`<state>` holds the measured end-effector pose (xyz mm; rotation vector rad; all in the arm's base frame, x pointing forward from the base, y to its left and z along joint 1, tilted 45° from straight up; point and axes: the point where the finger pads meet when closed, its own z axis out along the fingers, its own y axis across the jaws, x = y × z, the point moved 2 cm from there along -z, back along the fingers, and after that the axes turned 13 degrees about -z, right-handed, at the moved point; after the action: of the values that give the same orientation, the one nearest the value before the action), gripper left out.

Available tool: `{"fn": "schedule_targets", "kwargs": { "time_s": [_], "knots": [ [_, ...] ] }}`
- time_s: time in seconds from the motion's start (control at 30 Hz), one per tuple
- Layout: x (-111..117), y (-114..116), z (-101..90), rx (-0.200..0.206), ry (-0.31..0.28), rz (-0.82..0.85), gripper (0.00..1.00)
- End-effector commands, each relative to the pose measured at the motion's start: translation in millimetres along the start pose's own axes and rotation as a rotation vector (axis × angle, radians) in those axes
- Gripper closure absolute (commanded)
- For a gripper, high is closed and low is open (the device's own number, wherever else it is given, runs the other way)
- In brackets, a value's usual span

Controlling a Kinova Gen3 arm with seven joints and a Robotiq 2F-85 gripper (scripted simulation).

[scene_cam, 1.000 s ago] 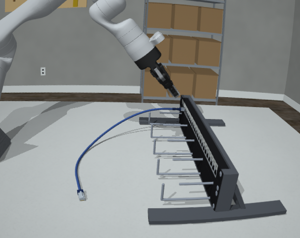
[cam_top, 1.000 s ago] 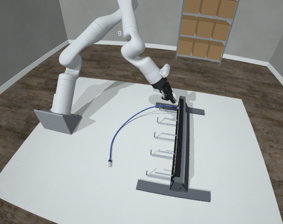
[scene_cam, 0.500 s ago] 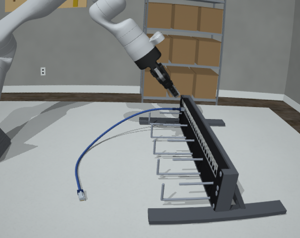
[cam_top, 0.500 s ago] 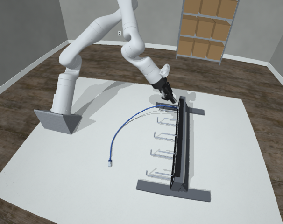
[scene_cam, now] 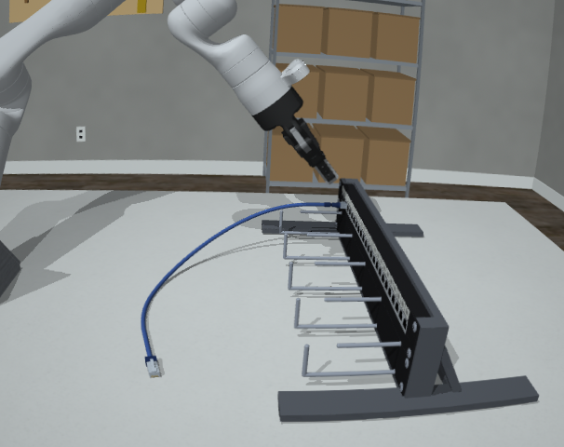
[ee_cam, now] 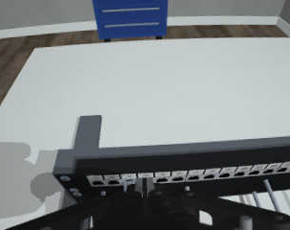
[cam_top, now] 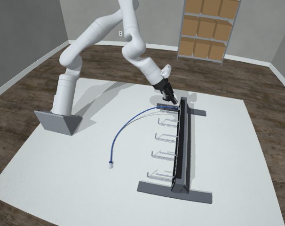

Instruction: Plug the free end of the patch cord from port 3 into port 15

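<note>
A: Since the gripper (scene_cam: 329, 176) sits with fingers pressed fully together and nothing between them, what is it doing at the rack's (scene_cam: 393, 250) far end?

B: My guess: lining up on the plugged end. It hangs tilted just above the rack's top edge near the low-numbered ports, close to where the cord (scene_cam: 209, 237) enters the panel. The wrist view looks down onto the port row (ee_cam: 192, 176).

A: Where's the free plug?

B: The plug (scene_cam: 152, 366) lies flat on the table (cam_top: 65, 184), well apart from the gripper, near-left of the rack. The cord arcs from the far end of the panel out to the left and curls back toward the viewer. It lies slack because only one end is fixed.

A: So the task hasn't started?

B: Looks that way. Plug untouched, port 15 not filled as far as I can tell; plate numbers are too small to read.

A: Room to move?

B: Wire hoops (scene_cam: 320, 289) stick out from the panel's front below the ports, so an approach to a port can go above them. Left of the hoops the table is open around the plug. The plug lies well in from the table's edges. The rack's feet (scene_cam: 407, 399) are also well inside the edges, with the near foot closest to the front edge.

A: Risks?

B: The rack is loose, so pushing on it could shift it.
</note>
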<state>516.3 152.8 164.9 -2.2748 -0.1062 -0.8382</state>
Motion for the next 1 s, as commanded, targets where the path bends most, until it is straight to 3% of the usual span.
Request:
{"fn": "schedule_targets", "kwargs": {
  "time_s": [0.0, 0.17, 0.4, 0.47, 0.97],
  "knots": [
    [1, 0, -1.1, -0.001, 0.002, 0.0, 1.0],
    [1, 0, -9.8, -0.001, 0.002, 0.0, 1.0],
    [1, 0, -42.5, -0.001, 0.002, 0.0, 1.0],
    [1, 0, -42.5, -0.001, 0.002, 0.0, 1.0],
    [1, 0, -125.2, -0.001, 0.002, 0.0, 1.0]
  ]
}}
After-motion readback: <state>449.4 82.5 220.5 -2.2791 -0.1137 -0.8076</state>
